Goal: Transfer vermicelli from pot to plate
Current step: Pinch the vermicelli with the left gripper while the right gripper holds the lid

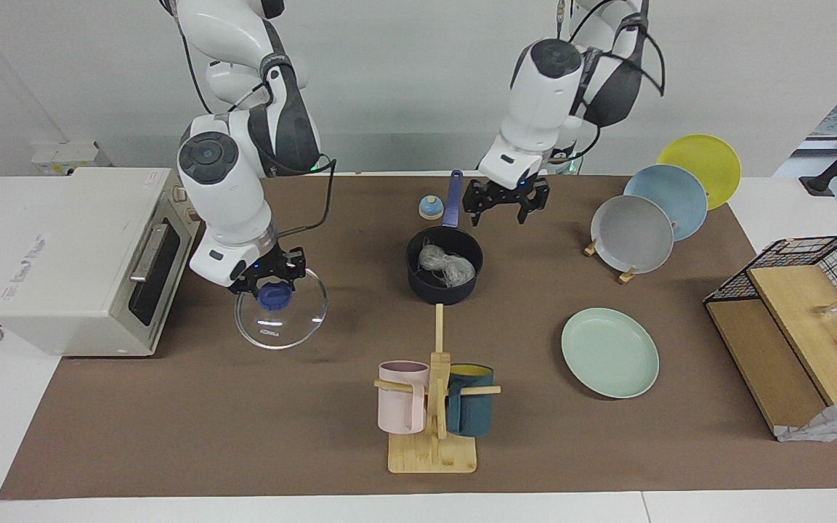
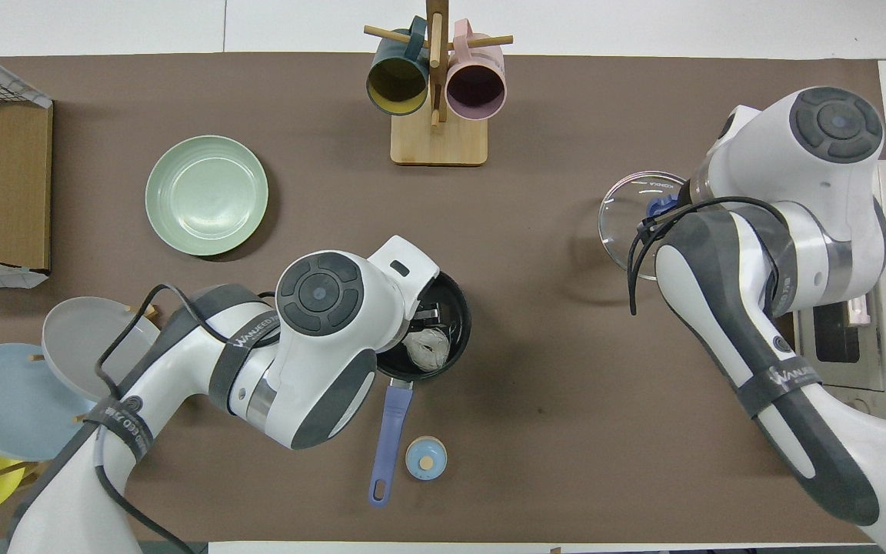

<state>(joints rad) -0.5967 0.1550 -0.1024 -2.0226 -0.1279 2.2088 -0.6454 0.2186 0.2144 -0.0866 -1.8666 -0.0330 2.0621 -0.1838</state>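
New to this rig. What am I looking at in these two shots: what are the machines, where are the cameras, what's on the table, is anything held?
Two white Franka robot arms, each ending in a two-finger gripper. One camera faces them from across the table; the other looks down from above their own end, so the sides swap between views.

The right gripper is closed on the blue knob of a glass lid, near the toaster oven. The left gripper hangs open beside the pot, holding nothing. The pot is uncovered and the vermicelli is inside. The plate, pale green, lies bare toward the left arm's end. Also present: a mug stand, a rack of plates and a small blue timer.
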